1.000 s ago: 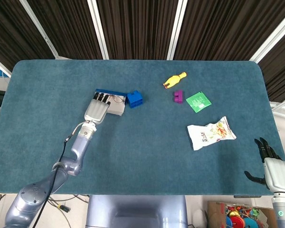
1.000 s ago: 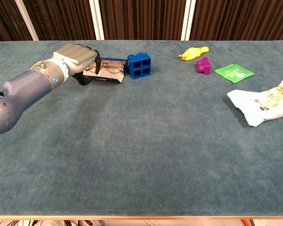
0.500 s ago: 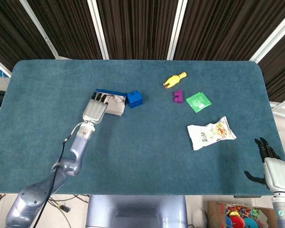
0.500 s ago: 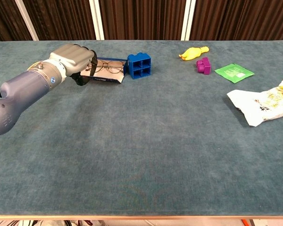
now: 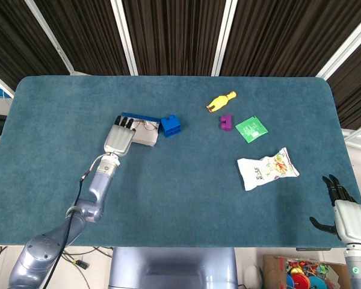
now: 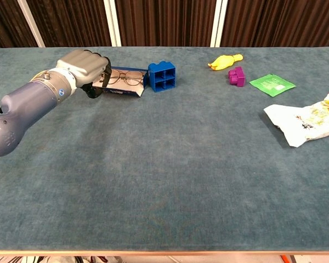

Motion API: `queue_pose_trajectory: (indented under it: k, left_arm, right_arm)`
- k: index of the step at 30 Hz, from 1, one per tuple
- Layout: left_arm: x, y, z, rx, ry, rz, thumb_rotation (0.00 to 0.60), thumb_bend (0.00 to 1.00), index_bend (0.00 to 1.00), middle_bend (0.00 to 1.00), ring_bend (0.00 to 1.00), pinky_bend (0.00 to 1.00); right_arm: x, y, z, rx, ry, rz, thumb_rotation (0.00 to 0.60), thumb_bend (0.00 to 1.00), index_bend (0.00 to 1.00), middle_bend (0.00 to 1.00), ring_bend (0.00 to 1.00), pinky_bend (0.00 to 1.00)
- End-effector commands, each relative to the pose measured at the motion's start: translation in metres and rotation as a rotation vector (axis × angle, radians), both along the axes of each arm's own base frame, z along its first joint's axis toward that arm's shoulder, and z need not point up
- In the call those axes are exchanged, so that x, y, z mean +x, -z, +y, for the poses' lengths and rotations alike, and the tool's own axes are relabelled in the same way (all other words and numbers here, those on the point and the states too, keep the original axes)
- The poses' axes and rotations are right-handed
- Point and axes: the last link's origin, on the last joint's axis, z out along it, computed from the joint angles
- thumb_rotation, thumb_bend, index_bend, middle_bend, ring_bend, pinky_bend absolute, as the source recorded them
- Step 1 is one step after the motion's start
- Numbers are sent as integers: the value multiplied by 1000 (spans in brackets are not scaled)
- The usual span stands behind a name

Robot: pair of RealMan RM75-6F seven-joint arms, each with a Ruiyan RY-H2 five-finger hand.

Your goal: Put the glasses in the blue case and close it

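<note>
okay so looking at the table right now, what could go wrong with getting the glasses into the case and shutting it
The left hand sits at the left end of the glasses, which lie in the open blue case. A rough nudge could tip them out or bend the frame. The blue block sits right beside the case and may get bumped when the lid closes.

The left hand [image 6: 83, 68] hides the blue case's [image 6: 120, 90] left end; the snack bag [image 6: 310, 123] runs off the chest view's right edge.
</note>
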Motion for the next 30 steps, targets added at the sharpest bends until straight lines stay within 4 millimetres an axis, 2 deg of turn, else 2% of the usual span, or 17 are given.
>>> queue_pose_trajectory:
  k: [1, 10, 17, 23, 30]
  left_arm:
    - [0, 0, -1, 1, 2, -7, 600, 423, 599, 186, 100, 120]
    - [-15, -6, -13, -3, 0, -19, 600, 470, 611, 188, 100, 120]
    - [-33, -23, -37, -12, -33, -73, 600, 470, 611, 186, 98, 117]
    - [-28, -35, -52, -23, -36, -75, 600, 470, 608, 184, 85, 99]
    - [-12, -42, -52, -26, -23, -75, 600, 470, 608, 184, 85, 98]
  right_arm:
    - [0, 0, 0, 2, 2, 0, 600, 259, 20, 0, 162, 317]
    - [0, -1, 0, 1, 6, -6, 600, 260, 21, 0, 162, 317]
    - [0, 0, 0, 3, 3, -6, 600, 259, 21, 0, 162, 317]
    - [1, 1, 0, 7, 2, -4, 600, 259, 21, 0, 162, 317]
    - [0, 1, 0, 3, 8, -5, 600, 260, 21, 0, 162, 317]
